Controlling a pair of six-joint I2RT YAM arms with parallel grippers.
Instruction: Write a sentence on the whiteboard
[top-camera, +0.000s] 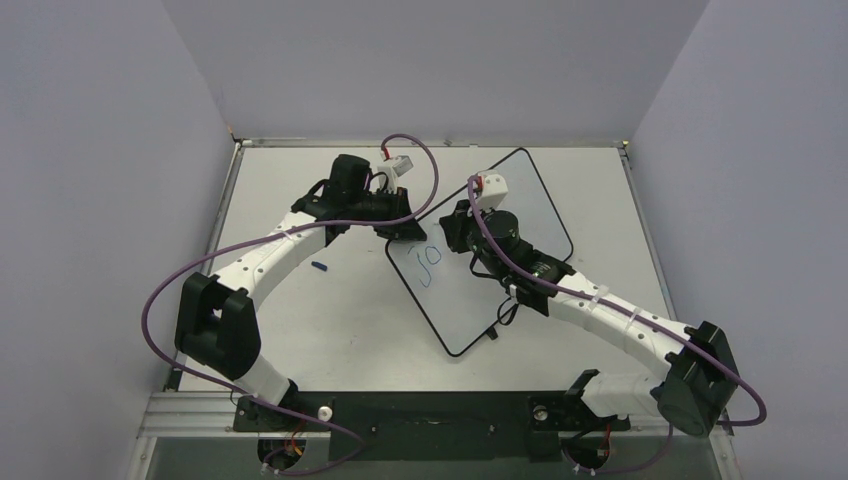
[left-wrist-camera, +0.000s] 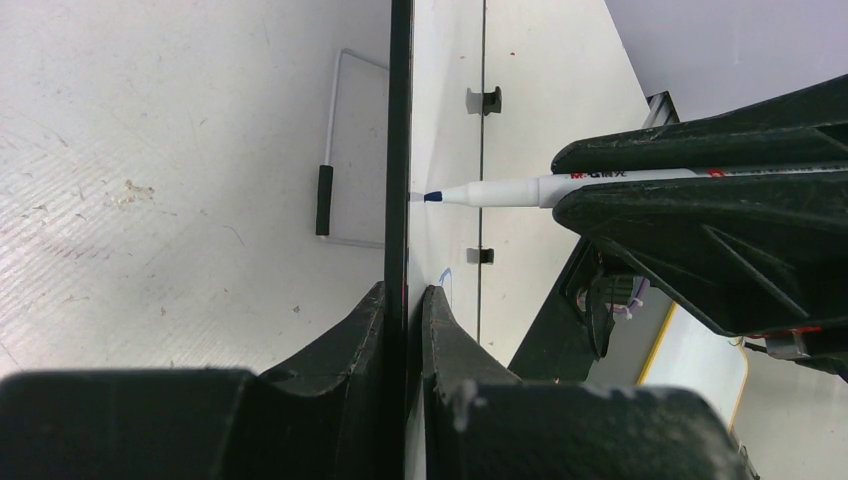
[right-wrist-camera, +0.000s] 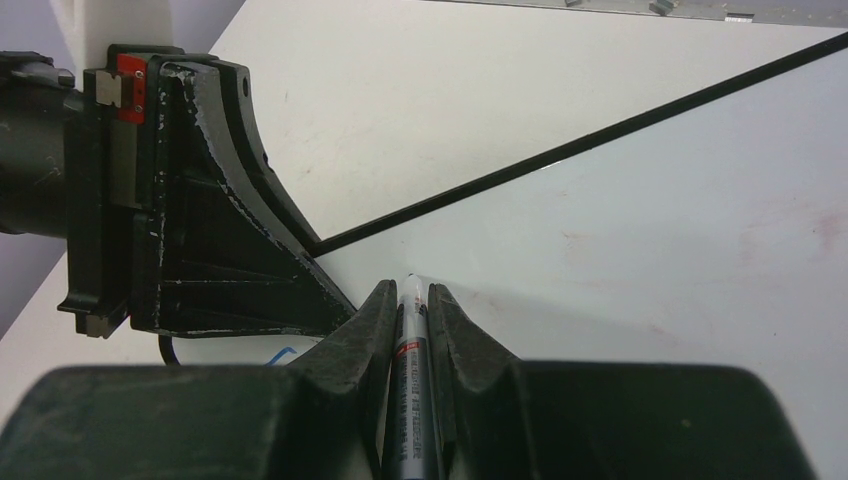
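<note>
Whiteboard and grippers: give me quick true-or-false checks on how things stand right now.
The left gripper is shut on the whiteboard's edge. True.
The right gripper is open and empty. False: it is shut on the marker.
Blue lettering is already on the board. True.
The marker is capped. False: its blue tip is bare, pointing at the board.

Bright, even diffuse light from above; shadows soft and faint. Top view sharp. Wrist views: left gripper (left-wrist-camera: 404, 292) and right gripper (right-wrist-camera: 410, 292) blur near the lens, whiteboard (right-wrist-camera: 650, 200) shows mild sheen.
</note>
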